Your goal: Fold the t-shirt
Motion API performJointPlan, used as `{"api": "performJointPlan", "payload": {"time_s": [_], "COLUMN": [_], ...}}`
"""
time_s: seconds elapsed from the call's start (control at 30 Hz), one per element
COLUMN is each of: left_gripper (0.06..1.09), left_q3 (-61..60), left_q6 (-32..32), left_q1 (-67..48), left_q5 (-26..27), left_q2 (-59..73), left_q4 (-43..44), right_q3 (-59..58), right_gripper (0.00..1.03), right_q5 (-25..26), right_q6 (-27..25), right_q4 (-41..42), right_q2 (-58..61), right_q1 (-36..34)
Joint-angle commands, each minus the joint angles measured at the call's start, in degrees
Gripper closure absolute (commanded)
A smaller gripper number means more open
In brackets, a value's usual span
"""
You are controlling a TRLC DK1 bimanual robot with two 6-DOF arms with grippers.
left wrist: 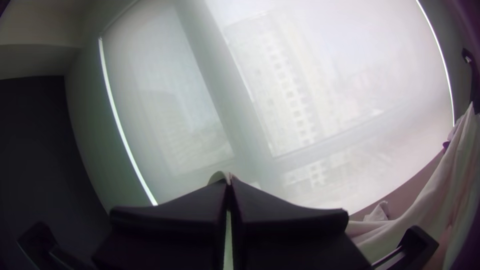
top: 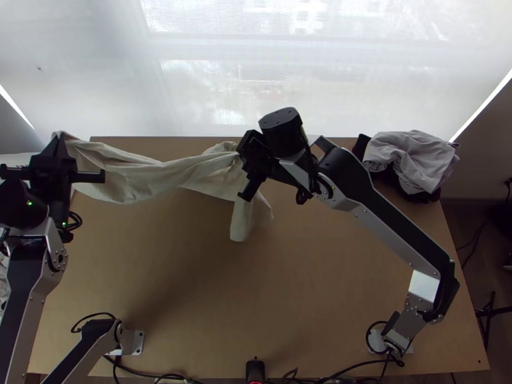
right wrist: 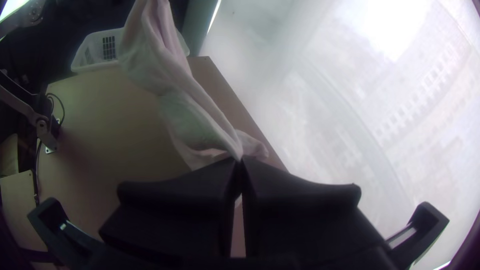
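Shirt (top: 137, 178), cream and rumpled, hangs stretched between my two grippers over the far left part of the desk (top: 192, 288). I see it drawn into a long, loosely twisted band with soft lengthwise creases, sagging in the middle, and a narrow tail drooping below my right gripper (top: 246, 151). That one is closed on a gathered bit of cloth; my left gripper (top: 59, 142) pinches the other end, its fingers together.
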Motion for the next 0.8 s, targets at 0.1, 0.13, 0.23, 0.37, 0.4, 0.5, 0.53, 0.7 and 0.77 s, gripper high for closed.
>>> {"api": "performJointPlan", "payload": {"time_s": [0.1, 0.13, 0.23, 0.37, 0.4, 0.5, 0.53, 0.7, 0.77], "left_gripper": [1.05, 1.05, 1.05, 1.05, 1.05, 1.05, 1.05, 1.05, 1.05], "left_q3": [1.18, 1.7, 3.64, 6.89, 7.59, 9.35, 9.97, 13.57, 14.62], "left_q6": [-2.41, -2.59, -2.77, -4.08, -4.26, -4.44, -4.44, -4.26, -4.26], "left_q1": [7.82, 7.99, 8.61, 11.16, 11.86, 13.09, 13.26, 14.23, 15.02], "left_q5": [0.21, 0.21, 0.21, 0.12, 0.12, 0.12, 0.12, 0.12, 0.12], "left_q2": [-8.68, -9.21, -10.09, -10.18, -10.27, -10.62, -10.71, -10.97, -11.14], "left_q4": [1.32, 1.32, 1.32, 1.32, 1.32, 1.32, 1.32, 1.24, 1.24], "right_q3": [8.01, 8.97, 10.73, 10.73, 10.73, 10.99, 11.43, 12.22, 12.22], "right_gripper": [1.0, 1.0, 1.0, 1.0, 1.0, 1.0, 1.0, 1.0, 1.0], "right_q5": [3.95, 4.66, 5.89, 7.03, 7.64, 8.79, 9.05, 9.75, 9.93], "right_q6": [-3.59, -4.74, -7.46, -10.45, -11.33, -13.09, -13.53, -15.37, -15.64], "right_q4": [-0.94, -0.77, -0.42, 0.64, 1.43, 4.42, 5.3, 10.57, 12.5], "right_q2": [-2.89, -2.8, -2.72, -2.72, -2.54, -2.01, -1.66, -0.61, -0.52], "right_q1": [0.65, 1.26, 3.11, 6.27, 7.15, 9.0, 9.44, 11.9, 12.51]}}
